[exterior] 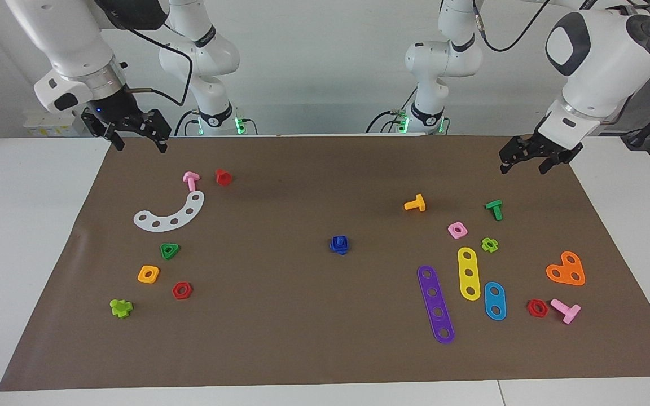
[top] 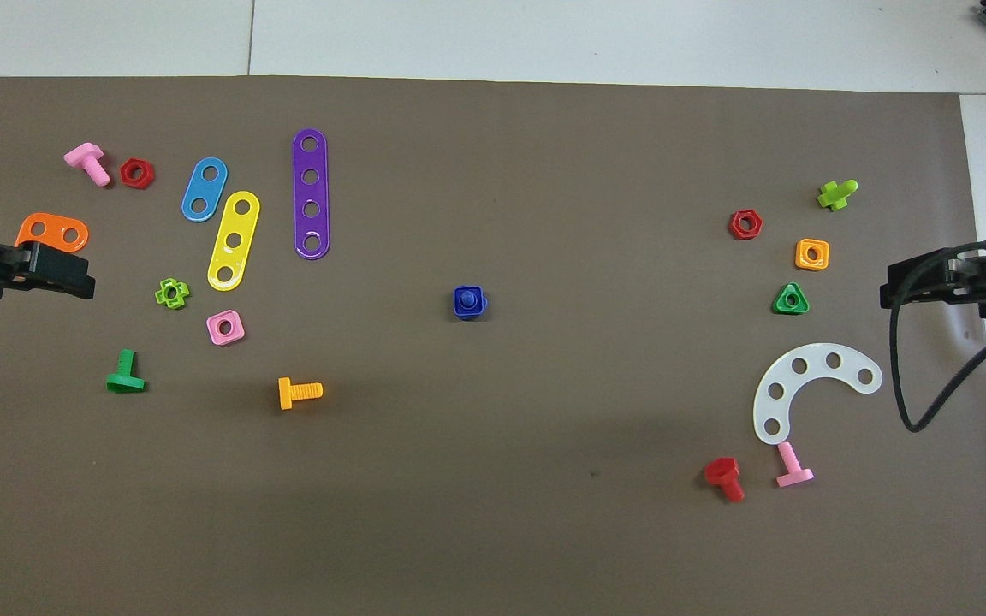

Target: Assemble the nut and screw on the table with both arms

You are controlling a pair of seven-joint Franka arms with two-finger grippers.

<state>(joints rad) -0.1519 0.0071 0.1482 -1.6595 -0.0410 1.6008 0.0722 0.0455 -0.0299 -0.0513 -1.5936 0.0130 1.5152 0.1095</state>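
The dark-blue nut point(exterior: 338, 247) lies in the middle of the brown mat point(exterior: 325, 344) on the white table point(exterior: 20, 237). The dark-blue screw point(exterior: 338, 240) sits in it, so the two stand joined as one piece; they also show in the overhead view, the nut point(top: 479, 308) with the screw point(top: 466, 299) in its centre. My left gripper point(exterior: 531, 163) is open, empty and raised over the mat's edge at the left arm's end point(top: 74, 278). My right gripper point(exterior: 137, 141) is open, empty and raised over the mat's edge at the right arm's end point(top: 895, 289). Both are well apart from the blue piece.
Toward the left arm's end lie an orange screw point(exterior: 415, 203), green screw point(exterior: 494, 209), pink nut point(exterior: 457, 229), purple point(exterior: 436, 304), yellow and blue strips, and an orange plate point(exterior: 566, 269). Toward the right arm's end lie a white curved plate point(exterior: 170, 214), orange nut point(exterior: 148, 274), and red, pink and green pieces.
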